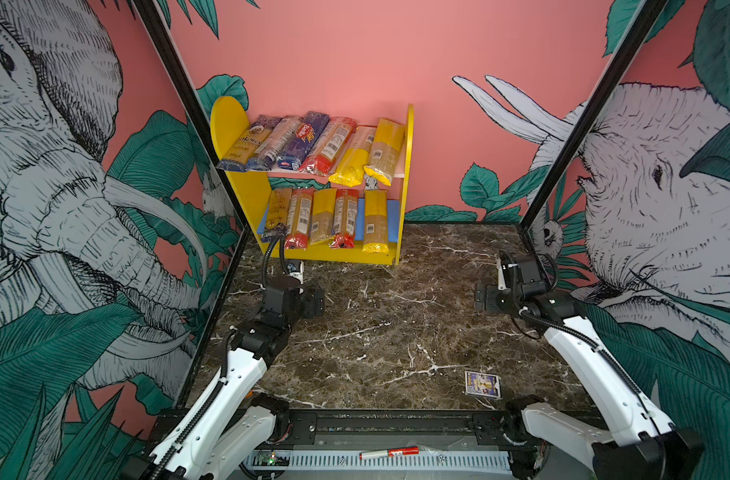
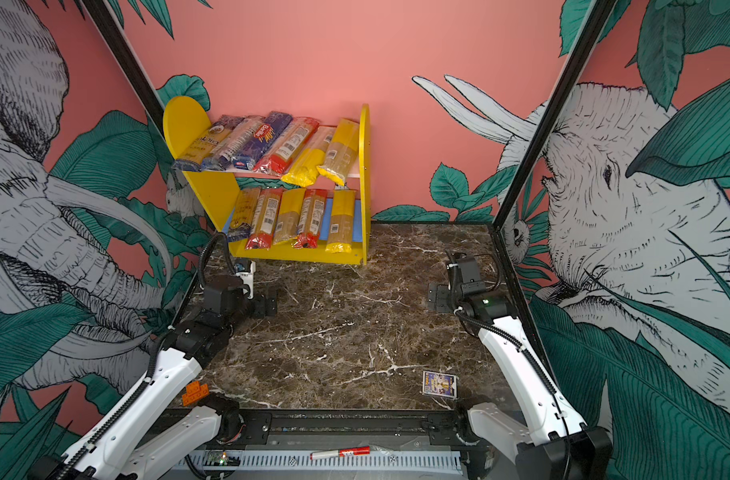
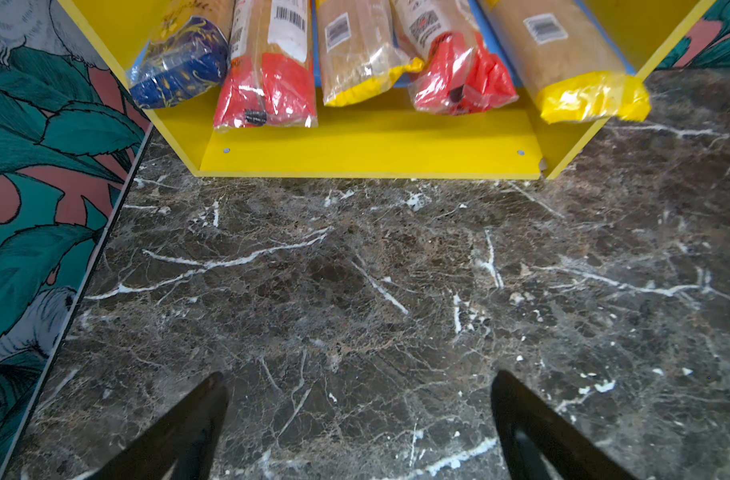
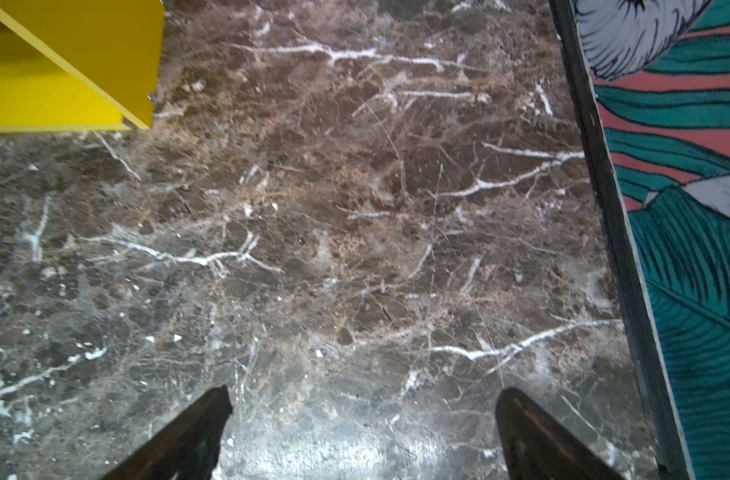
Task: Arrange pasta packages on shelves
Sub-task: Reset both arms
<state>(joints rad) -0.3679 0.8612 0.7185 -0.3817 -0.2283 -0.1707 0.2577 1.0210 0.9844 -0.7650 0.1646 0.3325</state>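
I see the pasta packages [image 1: 305, 139] lying on the shelves [image 1: 228, 124], six on the upper board, five on the lower. In front of the shelves, left jaws and right jaws hang wide open, empty, over the desk [image 1: 396, 324].

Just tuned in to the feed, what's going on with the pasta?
Nothing is being handled right now. The left gripper and right gripper both hang open and empty over the marble table. The pasta packages lie on the shelves, six on the upper level and five on the lower.
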